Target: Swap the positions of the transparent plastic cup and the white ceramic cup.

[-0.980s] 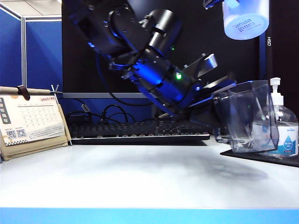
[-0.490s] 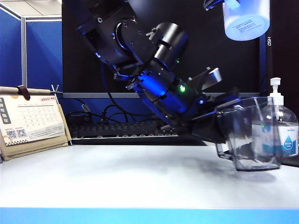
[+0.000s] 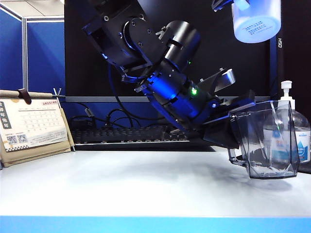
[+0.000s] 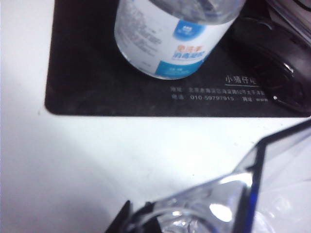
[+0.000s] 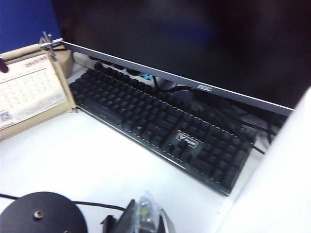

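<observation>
Your left claw [image 3: 232,127] is clamped on the transparent plastic cup [image 3: 266,140], reaching way over to the pump bottle [image 3: 294,131] side of the table [image 3: 146,189]. In the exterior view the cup is tilted, its base down at the table right in front of the bottle; you can't tell from there whether it actually touches. The left wrist view fills in what that angle hides: the bottle stands on a black mat [image 4: 97,92], and a dark mouse [image 4: 272,73] sits on the mat beside the bottle. The cup's clear rim [image 4: 252,179] crowds the near corner of that view, over bare table just short of the mat.

Your right claw [image 3: 221,4] is clenched on the white ceramic cup [image 3: 256,19], held high above the bottle, only its lower part in the exterior shot. The right wrist view shows the cup only as a white blur [image 5: 277,194] at the edge, but it gives you the keyboard [image 5: 160,126], the monitor [image 5: 194,43] behind it, and the desk calendar [image 5: 29,97] off the keyboard's end.
</observation>
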Controlling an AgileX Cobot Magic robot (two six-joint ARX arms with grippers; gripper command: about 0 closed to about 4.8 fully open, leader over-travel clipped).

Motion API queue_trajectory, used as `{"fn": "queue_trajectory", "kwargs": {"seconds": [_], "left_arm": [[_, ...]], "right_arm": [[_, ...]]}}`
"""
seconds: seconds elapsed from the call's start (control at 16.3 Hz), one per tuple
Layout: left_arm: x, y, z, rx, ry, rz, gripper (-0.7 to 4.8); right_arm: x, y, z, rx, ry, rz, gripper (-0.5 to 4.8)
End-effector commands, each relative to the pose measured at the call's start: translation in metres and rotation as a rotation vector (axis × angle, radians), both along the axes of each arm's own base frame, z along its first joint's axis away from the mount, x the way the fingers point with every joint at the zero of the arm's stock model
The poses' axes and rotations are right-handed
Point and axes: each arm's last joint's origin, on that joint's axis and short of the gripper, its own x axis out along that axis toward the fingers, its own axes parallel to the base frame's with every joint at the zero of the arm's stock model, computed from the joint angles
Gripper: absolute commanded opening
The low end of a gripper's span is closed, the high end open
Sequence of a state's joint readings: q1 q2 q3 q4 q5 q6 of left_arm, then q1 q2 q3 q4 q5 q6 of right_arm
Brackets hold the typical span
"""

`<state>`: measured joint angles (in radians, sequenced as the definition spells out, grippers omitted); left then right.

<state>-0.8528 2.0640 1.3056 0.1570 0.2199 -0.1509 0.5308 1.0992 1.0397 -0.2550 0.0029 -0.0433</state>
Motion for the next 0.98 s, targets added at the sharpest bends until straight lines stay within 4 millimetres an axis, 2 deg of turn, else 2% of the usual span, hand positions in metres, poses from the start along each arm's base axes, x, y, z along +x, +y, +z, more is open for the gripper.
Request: {"fn": "queue_trajectory", "kwargs": {"seconds": [0.06,0.12,0.31,0.43,0.55,0.98], "left_arm": [[0.0,-0.003,0.006,-0.023,-0.045,-0.019,-0.04],[0.0,-0.003,0.006,-0.024,-0.046,-0.019,0.07],[0.0,-0.003,0.006,-0.025,-0.046,-0.019,0.89],[0.0,-0.003,0.006,-0.025,-0.043,-0.018,0.94],[-0.001,-0.003,0.005,-0.019,-0.038,-0.017,1.74],[-0.003,0.004,-0.004,0.101,0.005,0.017,1.89]], "right_arm": [[-0.001,0.0,0.011,0.026,-0.067,0.009,-0.06],[-0.001,0.0,0.011,0.026,-0.066,0.009,-0.06],[-0.002,-0.001,0.011,0.027,-0.067,0.009,-0.06],[-0.002,-0.001,0.011,0.029,-0.069,0.009,-0.06],[-0.003,-0.002,0.013,0.031,-0.074,0.009,-0.06],[-0.005,-0.002,0.014,0.036,-0.074,0.009,-0.06]]}}
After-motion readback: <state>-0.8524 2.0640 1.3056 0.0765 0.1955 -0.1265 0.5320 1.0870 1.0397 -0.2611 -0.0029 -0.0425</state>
